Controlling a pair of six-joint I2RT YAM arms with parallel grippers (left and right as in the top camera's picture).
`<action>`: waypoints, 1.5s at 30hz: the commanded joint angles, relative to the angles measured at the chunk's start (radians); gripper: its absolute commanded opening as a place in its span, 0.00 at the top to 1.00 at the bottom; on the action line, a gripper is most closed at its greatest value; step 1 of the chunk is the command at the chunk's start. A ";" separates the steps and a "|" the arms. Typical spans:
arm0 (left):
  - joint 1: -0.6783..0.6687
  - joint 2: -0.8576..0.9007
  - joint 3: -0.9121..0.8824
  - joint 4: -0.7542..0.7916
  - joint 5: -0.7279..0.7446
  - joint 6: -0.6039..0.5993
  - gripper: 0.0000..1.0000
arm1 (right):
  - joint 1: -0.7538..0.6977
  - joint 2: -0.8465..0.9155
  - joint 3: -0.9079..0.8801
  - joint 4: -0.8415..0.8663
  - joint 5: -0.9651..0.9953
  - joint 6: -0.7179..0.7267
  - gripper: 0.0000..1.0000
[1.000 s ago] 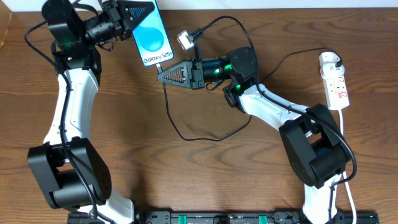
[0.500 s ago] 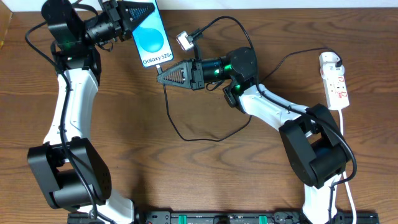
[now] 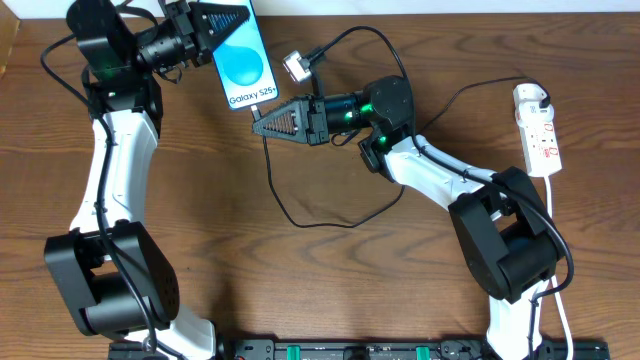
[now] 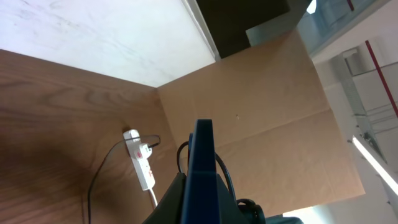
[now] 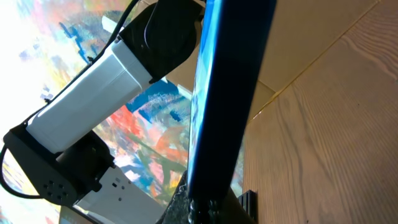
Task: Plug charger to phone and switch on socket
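My left gripper (image 3: 222, 20) is shut on the top end of the phone (image 3: 243, 62) and holds it above the table at the back, blue screen up. In the left wrist view the phone (image 4: 202, 155) shows edge-on between the jaws (image 4: 202, 202). My right gripper (image 3: 260, 122) sits at the phone's bottom edge, shut on the charger's plug tip (image 3: 263, 101). In the right wrist view the phone's edge (image 5: 227, 81) runs down into the jaws (image 5: 205, 208). The black charger cable (image 3: 300, 222) loops over the table toward the white socket (image 3: 540, 135), which also shows in the left wrist view (image 4: 140, 167).
A small silver camera (image 3: 295, 65) on my right gripper sits just right of the phone. A white cord (image 3: 555, 215) runs from the socket toward the front edge. A cardboard wall (image 4: 261, 118) stands at the right side of the table.
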 commanded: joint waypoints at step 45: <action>0.015 -0.009 0.010 0.008 -0.055 -0.063 0.93 | 0.008 0.001 0.003 0.036 0.043 0.039 0.99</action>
